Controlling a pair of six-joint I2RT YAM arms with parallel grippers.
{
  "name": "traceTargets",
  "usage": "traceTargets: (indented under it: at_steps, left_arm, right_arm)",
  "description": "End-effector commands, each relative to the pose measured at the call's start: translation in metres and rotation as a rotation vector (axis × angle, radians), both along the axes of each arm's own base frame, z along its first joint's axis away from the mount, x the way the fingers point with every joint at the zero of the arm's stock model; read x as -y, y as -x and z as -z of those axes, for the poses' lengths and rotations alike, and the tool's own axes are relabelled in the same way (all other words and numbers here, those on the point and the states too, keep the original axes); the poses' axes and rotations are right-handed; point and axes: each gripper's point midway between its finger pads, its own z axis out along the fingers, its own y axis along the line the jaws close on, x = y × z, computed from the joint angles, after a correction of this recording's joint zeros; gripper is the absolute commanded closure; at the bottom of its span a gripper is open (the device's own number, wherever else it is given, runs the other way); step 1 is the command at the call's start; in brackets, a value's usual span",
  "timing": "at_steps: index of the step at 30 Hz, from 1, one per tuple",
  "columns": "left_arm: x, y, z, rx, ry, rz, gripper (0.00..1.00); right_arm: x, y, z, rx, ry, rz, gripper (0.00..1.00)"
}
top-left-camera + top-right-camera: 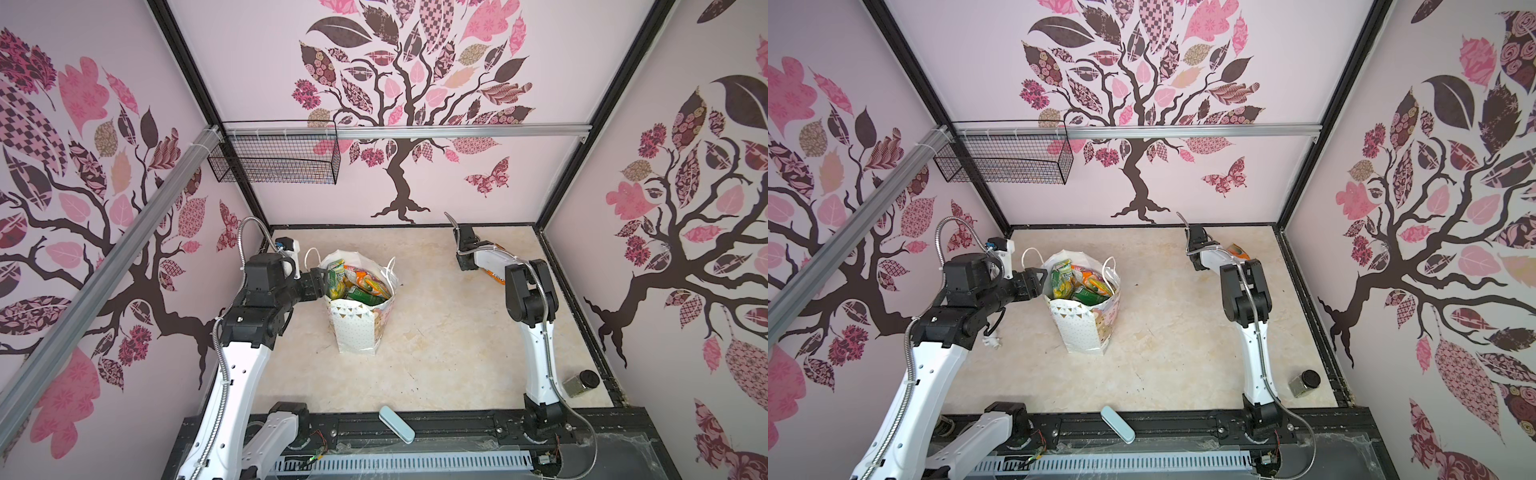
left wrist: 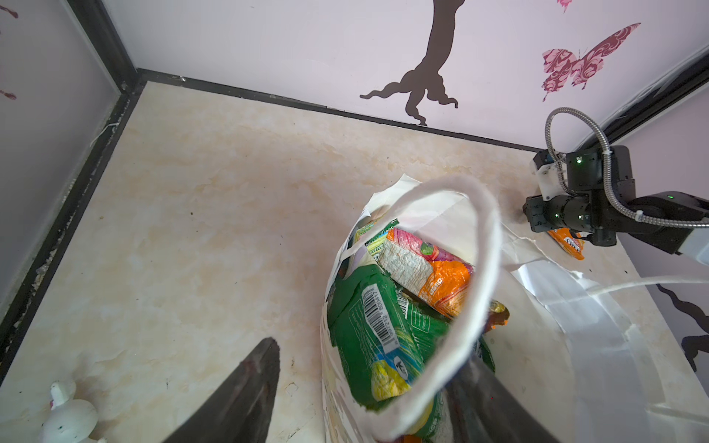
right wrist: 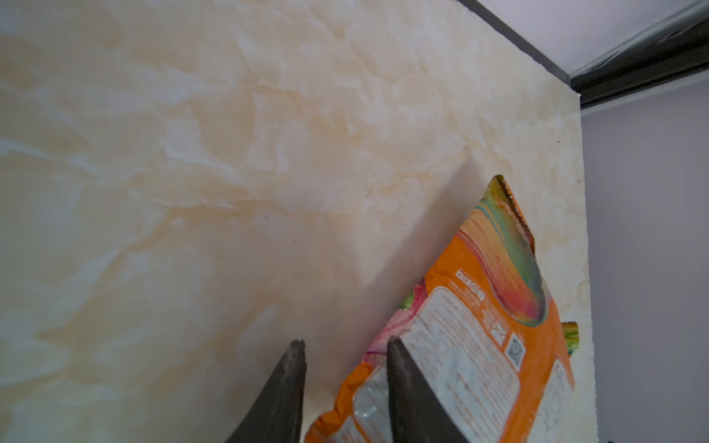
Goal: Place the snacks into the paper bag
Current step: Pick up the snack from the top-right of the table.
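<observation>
Right gripper [image 3: 345, 341]: jaws a little apart at the edge of an orange packet [image 3: 495, 307] lying by the table's [image 1: 436, 332] far right corner. Contact is cut off, so grip cannot be told. In both top views the arm hides most of that packet. Left gripper [image 2: 368, 349] is released, straddling the paper bag [image 1: 353, 328] rim. Other snacks [image 1: 357, 282] fill the bag. A jar [image 1: 579, 382] and a blue bar [image 1: 397, 424] lie well apart from it.

Open tabletop [image 1: 440, 324] is stretching between the paper bag [image 1: 353, 332] and the right arm [image 1: 538, 357]. Snacks [image 1: 361, 284] are crowding the bag's mouth, a cord handle [image 2: 493, 237] is arching across it, and the left gripper [image 1: 321, 283] is straddling its rim. A jar [image 1: 579, 382] is standing near the right arm's base.
</observation>
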Motion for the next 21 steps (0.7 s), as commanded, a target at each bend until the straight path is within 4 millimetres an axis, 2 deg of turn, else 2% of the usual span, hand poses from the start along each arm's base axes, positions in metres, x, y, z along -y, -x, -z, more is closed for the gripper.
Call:
traceTargets:
  at_steps: [1, 4, 6, 8, 16, 21]
  left_arm:
    - [0.000, -0.002, 0.005, 0.006, 0.002, 0.000, 0.30]
    - [0.000, -0.002, 0.005, 0.004, 0.000, 0.001, 0.30]
    - [-0.001, -0.001, 0.005, 0.004, -0.001, 0.000, 0.30]
    - [0.000, -0.001, 0.003, 0.008, 0.002, 0.003, 0.30]
    - [0.000, -0.003, 0.005, 0.007, 0.006, 0.003, 0.30]
    - [-0.001, -0.004, 0.007, -0.001, 0.001, -0.003, 0.30]
  right_arm:
    - [0.008, 0.003, 0.014, -0.037, 0.016, 0.018, 0.74]
    - [0.014, 0.003, 0.010, -0.025, 0.021, 0.043, 0.82]
    - [0.018, 0.003, 0.006, -0.029, -0.002, 0.074, 0.92]
    - [0.016, 0.002, -0.008, -0.024, -0.028, 0.080, 1.00]
    - [0.015, 0.014, -0.059, 0.080, -0.103, 0.078, 1.00]
    - [-0.005, 0.017, -0.116, 0.219, -0.284, 0.053, 1.00]
